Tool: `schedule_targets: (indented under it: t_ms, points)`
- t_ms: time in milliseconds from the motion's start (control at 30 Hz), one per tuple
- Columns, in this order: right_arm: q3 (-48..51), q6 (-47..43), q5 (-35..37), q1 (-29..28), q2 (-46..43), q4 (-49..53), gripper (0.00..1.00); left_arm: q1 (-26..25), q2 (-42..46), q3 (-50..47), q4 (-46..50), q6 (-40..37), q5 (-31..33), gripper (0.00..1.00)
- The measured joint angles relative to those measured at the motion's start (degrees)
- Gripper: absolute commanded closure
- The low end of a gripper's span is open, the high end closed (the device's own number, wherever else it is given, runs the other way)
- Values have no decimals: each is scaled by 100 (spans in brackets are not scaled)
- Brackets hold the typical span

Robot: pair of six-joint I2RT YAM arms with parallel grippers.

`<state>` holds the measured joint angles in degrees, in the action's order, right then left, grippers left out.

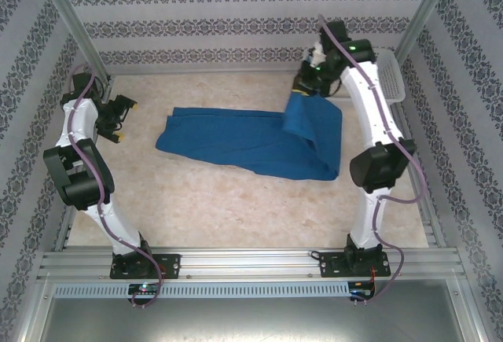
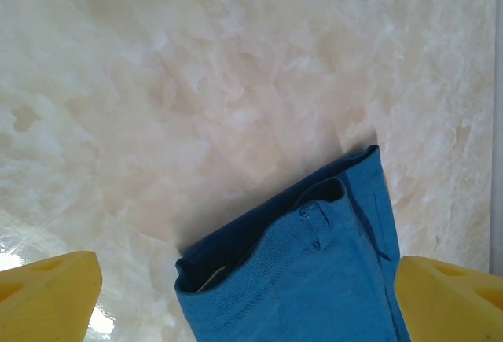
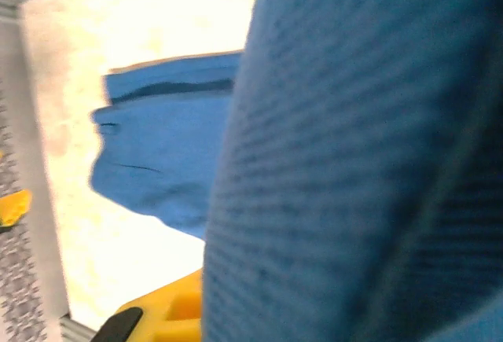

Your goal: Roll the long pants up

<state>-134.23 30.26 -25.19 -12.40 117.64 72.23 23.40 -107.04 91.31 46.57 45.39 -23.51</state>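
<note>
The long pants (image 1: 244, 141) lie across the middle of the table (image 1: 236, 216), their long axis running left to right. The left end lies flat, its open edge pointing toward my left gripper (image 1: 120, 118). That gripper hangs near that end with its yellow fingers (image 2: 47, 295) spread wide, holding nothing. My right gripper (image 1: 309, 84) is clamped on the right end of the cloth, which rises off the table beside the white basket (image 1: 391, 75) and drapes down.
</note>
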Motion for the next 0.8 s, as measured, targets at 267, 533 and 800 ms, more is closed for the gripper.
schedule_targets:
  t_ms: [267, 533, 800]
  points:
    - [-831, 1191, -863, -876, 1451, -1563, 100, 0, 297, 7, 74, -2, -2, 0]
    - [-1366, 2374, -1309, -1622, 2957, -2920, 100, 0, 356, 219, 273, -44, 76, 0]
    - [-1860, 3355, -1609, -2050, 3501, -3871, 100, 0, 363, 321, 398, -81, 149, 0]
